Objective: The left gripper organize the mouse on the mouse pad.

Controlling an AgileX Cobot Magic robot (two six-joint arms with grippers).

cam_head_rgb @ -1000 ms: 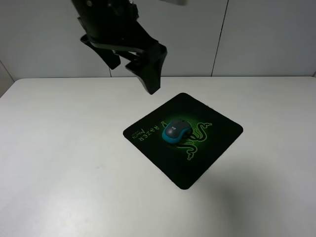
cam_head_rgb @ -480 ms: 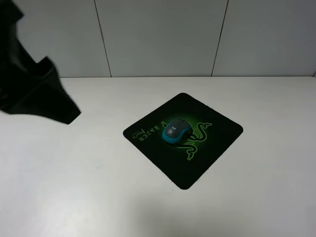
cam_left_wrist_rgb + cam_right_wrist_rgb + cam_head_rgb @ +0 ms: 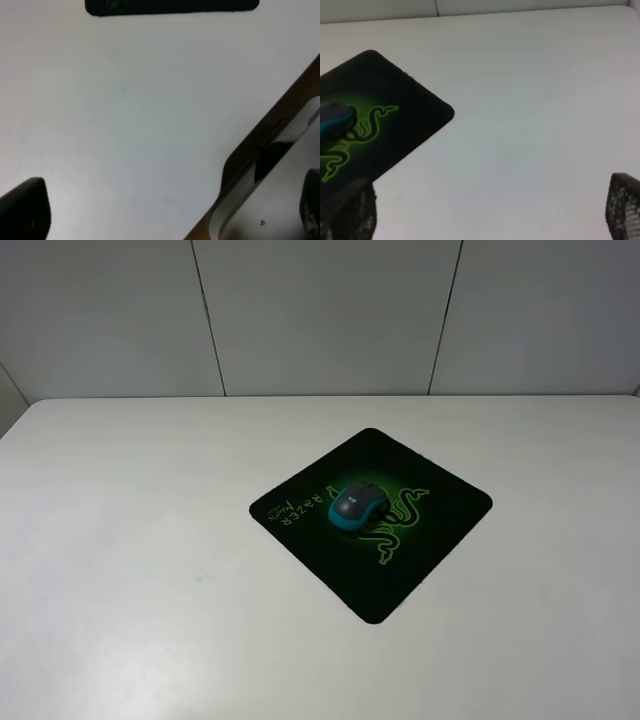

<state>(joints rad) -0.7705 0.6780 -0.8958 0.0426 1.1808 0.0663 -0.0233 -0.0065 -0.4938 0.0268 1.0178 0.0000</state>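
The mouse [image 3: 357, 506], dark grey on top with teal-blue sides, lies on the mouse pad [image 3: 440, 508], beside its green snake logo. The black pad sits turned like a diamond at the table's middle. Neither arm shows in the high view. In the left wrist view my left gripper [image 3: 167, 207] is open over bare table with nothing between its fingertips [image 3: 25, 207], and only an edge of the mouse pad [image 3: 170, 6] shows far off. My right gripper [image 3: 487, 210] is open too, away from the mouse pad [image 3: 395, 115], where the mouse [image 3: 332, 121] shows blurred.
The white table [image 3: 150, 570] runs back to a grey panelled wall [image 3: 320, 310]. In the left wrist view the table's edge with a brown and metal frame [image 3: 260, 160] passes close to the left gripper.
The left arm, high above the pad's far corner a second ago, swung left and has left the high view. Mouse and pad have not moved.
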